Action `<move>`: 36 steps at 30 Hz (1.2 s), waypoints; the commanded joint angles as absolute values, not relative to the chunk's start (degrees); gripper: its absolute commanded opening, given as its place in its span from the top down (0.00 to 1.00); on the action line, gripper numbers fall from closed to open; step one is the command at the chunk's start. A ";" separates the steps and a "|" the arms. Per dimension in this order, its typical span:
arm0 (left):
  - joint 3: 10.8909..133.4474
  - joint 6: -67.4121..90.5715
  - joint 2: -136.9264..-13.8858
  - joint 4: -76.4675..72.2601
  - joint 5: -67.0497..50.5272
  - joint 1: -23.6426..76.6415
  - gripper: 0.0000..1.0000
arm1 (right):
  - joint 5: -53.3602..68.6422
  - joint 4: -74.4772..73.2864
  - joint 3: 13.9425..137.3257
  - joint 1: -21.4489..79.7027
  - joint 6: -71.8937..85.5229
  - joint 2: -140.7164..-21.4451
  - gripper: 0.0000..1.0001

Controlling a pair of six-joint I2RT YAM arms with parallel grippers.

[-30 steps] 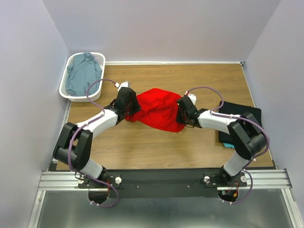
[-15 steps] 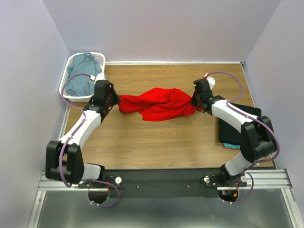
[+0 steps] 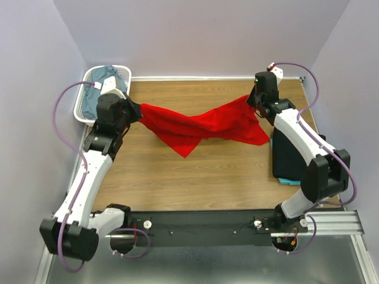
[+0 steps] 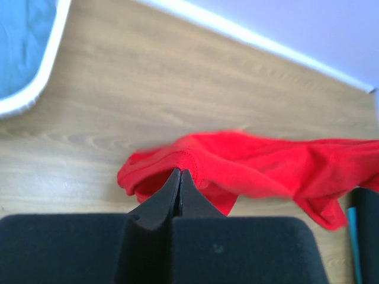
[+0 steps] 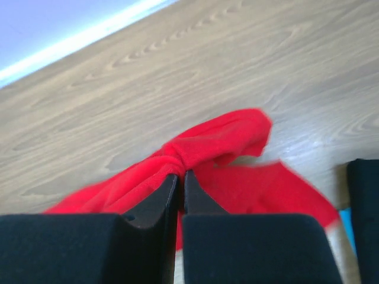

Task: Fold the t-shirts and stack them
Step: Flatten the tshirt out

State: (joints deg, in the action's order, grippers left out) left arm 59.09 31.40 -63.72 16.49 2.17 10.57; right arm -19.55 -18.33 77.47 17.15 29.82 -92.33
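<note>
A bright red t-shirt point(image 3: 198, 125) hangs stretched between my two grippers above the wooden table. At its left end my left gripper point(image 3: 135, 111) is shut on the hem point(image 4: 188, 161). My right gripper point(image 3: 253, 98) is shut on a bunched fold point(image 5: 185, 152) of the shirt's right end. The cloth sags in the middle, with one corner pointing down toward the table. A folded black t-shirt point(image 3: 296, 154) lies at the right edge on top of a teal one point(image 3: 286, 180). A grey-blue t-shirt point(image 3: 95, 97) lies in the white basket point(image 3: 122, 72).
The white lattice basket stands at the back left corner, right behind my left wrist. Walls close the table point(image 3: 195, 177) in on the left, back and right. The black stack sits under my right forearm.
Both grippers have shut on the red t-shirt, risen and moved apart toward the back corners. The shirt went from a crumpled heap to a stretched, hanging band.
</note>
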 commanded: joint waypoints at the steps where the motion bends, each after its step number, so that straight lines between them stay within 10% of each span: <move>1: 65.55 29.27 -57.31 20.47 6.93 10.20 1.00 | -23.90 -22.50 81.65 16.70 26.37 -86.85 0.88; 10: 75.05 27.24 -58.79 23.73 7.57 6.42 1.00 | -28.13 -24.79 87.88 16.52 20.66 -80.67 0.79; 18: 84.17 31.56 -83.90 13.18 -4.39 5.27 1.00 | -21.73 -24.96 103.16 12.76 18.54 -105.61 0.80; 23: 103.18 28.66 -100.63 21.89 -11.06 5.62 0.51 | -19.42 -30.04 115.64 10.28 19.86 -119.33 0.48; 26: 93.46 28.56 -94.08 17.15 -6.17 8.17 0.34 | -19.25 -31.20 110.42 10.28 21.18 -115.86 0.20; 36: 54.69 37.16 -74.46 6.42 1.67 16.00 0.53 | -13.01 -17.77 75.00 32.63 23.99 -94.05 0.30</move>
State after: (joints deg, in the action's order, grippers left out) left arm 61.60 32.75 -77.73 11.42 -2.04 15.44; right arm -15.99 -24.86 83.42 17.89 22.98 -97.54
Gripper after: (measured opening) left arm 0.496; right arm 0.749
